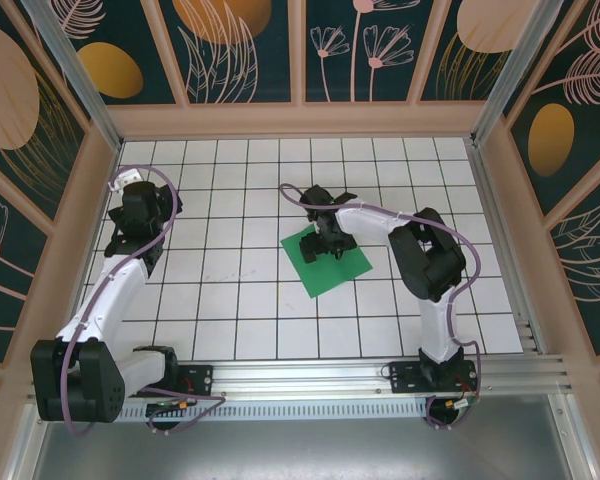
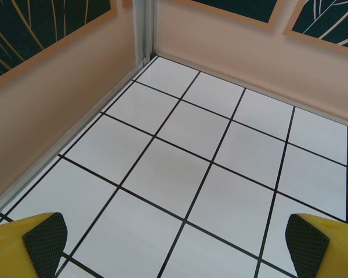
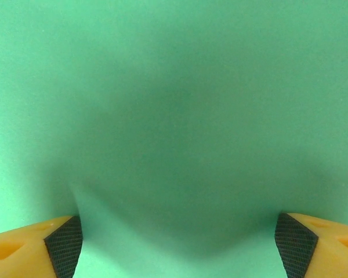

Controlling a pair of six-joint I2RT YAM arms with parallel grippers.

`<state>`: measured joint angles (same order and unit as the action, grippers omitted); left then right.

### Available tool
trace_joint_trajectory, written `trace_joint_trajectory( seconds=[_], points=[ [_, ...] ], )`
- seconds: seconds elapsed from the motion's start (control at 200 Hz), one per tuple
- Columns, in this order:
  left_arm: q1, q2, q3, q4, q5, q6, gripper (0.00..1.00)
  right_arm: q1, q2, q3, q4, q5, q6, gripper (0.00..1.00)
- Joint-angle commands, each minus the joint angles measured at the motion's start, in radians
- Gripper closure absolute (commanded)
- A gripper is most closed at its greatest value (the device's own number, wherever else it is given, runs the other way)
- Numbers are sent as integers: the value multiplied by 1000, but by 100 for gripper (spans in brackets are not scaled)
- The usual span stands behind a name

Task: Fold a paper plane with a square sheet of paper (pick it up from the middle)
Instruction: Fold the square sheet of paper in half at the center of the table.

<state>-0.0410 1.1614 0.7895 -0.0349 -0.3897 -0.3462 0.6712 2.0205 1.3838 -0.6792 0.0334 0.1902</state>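
The square sheet of paper (image 1: 325,272) is bright green and lies flat on the white grid table (image 1: 240,290), turned like a diamond near the middle. It is an unfolded sheet, not a paper plane. My right gripper (image 1: 329,243) points down onto the middle of the sheet. In the right wrist view the green sheet (image 3: 174,87) spreads under the right gripper (image 3: 178,249), whose pads (image 3: 64,246) stand wide apart on the paper, open. My left gripper (image 1: 138,205) hangs over the far left tiles. It is open (image 2: 174,240) with nothing between its fingers (image 2: 45,237).
Peach walls (image 1: 290,120) box in the table at the back and sides. The back-left corner post (image 2: 145,29) stands close ahead of the left gripper. An aluminium rail (image 1: 360,365) carrying both arm bases runs along the near edge.
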Motion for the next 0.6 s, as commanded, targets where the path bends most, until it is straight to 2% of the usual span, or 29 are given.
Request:
trace_joint_trajectory(
  seconds=[0.0,0.1,0.19,0.29,0.375,0.455,0.595],
  points=[
    [6,6,35,-17,4,-12,1,-10,77,-74,-7,17,18,13],
    [6,6,34,-17,5,-13,2,-18,53,-73,5,-1,31,17],
    [6,7,35,-17,12,-15,2,-27,19,-71,28,-45,51,25],
    [6,10,35,-17,25,-23,2,-34,-30,-67,80,-135,91,42],
    [6,16,34,-16,42,-69,1,-50,-78,-79,176,-317,135,60],
    [6,25,32,-7,123,-104,1,-63,-120,-100,291,-498,179,63],
    [5,57,12,32,345,-189,1,-94,-183,-179,547,-738,299,64]
  ],
)
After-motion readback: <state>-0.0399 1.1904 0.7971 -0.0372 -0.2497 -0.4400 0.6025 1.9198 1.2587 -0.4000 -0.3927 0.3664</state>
